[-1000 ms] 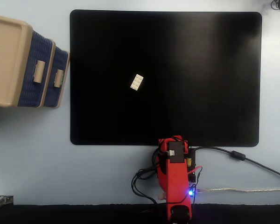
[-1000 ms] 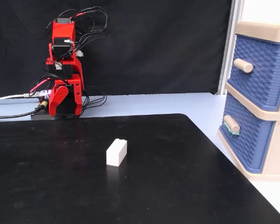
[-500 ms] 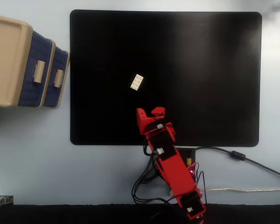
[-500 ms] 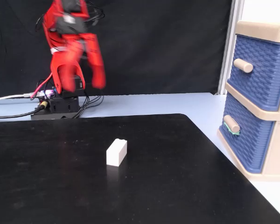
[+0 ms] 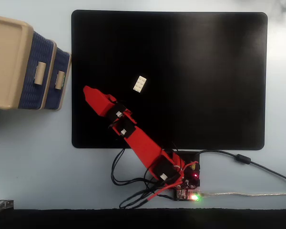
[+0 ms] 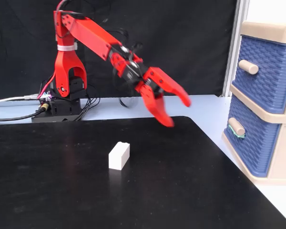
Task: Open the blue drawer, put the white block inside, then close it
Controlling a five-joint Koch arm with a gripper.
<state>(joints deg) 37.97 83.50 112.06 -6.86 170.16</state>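
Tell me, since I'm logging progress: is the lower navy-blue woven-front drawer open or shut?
Shut. The lower navy-blue woven-front drawer sits flush in its beige frame, and the red gripper, jaws apart, hangs clear of it.

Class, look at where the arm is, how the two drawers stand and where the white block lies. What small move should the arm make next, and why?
Probably keep reaching toward the blue drawer and line the open gripper up with its beige handle. Both drawers look shut, the white block lies untouched on the black mat, and the gripper hangs in the air, empty and short of the drawers.
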